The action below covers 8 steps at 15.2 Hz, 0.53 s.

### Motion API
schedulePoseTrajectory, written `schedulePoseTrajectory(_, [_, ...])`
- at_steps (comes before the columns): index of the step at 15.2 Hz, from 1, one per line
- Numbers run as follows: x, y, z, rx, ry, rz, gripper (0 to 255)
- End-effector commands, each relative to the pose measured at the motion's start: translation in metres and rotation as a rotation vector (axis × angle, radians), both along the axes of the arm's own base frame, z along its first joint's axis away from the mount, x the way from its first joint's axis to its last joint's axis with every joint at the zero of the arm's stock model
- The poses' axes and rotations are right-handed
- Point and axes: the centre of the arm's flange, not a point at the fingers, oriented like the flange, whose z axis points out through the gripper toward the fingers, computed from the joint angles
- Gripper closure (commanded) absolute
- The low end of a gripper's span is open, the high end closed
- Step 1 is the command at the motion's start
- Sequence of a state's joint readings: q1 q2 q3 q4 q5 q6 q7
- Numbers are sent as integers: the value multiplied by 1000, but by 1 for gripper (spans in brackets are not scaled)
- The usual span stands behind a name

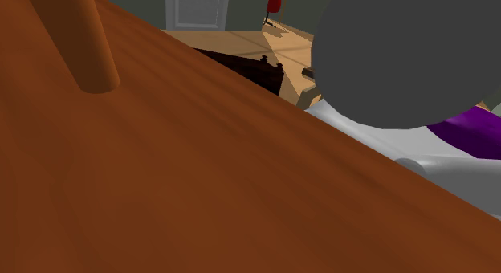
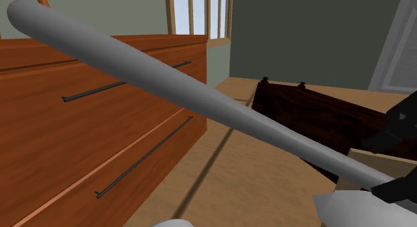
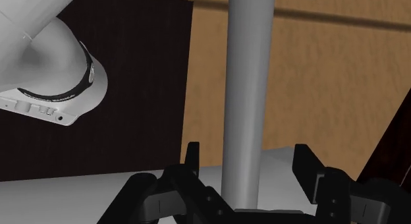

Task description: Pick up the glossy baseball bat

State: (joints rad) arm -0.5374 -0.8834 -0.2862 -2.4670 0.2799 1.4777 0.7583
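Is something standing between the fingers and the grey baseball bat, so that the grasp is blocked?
Nothing visible does. In the wrist view the grey baseball bat runs between the open fingers, with a bare gap on each side.

Bat — far end beyond the picture's edge

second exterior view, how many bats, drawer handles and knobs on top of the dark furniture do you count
grey baseball bat: 1
drawer handles: 2
knobs: 2
total: 5
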Motion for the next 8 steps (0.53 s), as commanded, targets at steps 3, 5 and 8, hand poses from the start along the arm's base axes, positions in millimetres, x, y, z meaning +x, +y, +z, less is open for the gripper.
schedulePoseTrajectory(3, [1,1,23,0,-3,0,255])
schedulePoseTrajectory(5, [1,1,33,0,-3,0,255])
schedulePoseTrajectory(8, [1,1,39,0,-3,1,255])
